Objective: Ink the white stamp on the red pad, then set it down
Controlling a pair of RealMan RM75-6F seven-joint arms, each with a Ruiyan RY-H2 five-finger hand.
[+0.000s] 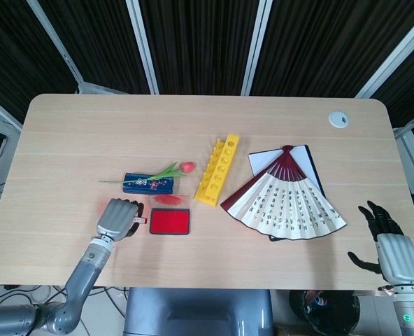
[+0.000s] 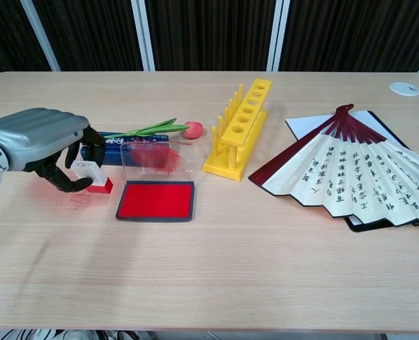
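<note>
My left hand [image 1: 119, 219] [image 2: 45, 139] holds the white stamp [image 2: 94, 175], whose red base hangs a little above the table. It is just left of the red ink pad [image 1: 170, 222] [image 2: 156, 200], which lies open with its clear lid [image 2: 157, 157] standing up behind it. In the head view only a small white and red tip of the stamp [image 1: 141, 220] shows past the fingers. My right hand [image 1: 387, 239] is over the table's front right corner, fingers spread and empty.
Behind the pad lie a blue box [image 2: 110, 146] and a tulip [image 2: 156, 129]. A yellow test-tube rack [image 2: 239, 127] stands at the centre. An open paper fan [image 2: 352, 168] on a dark notebook fills the right side. A white disc [image 1: 338, 119] sits at the back right.
</note>
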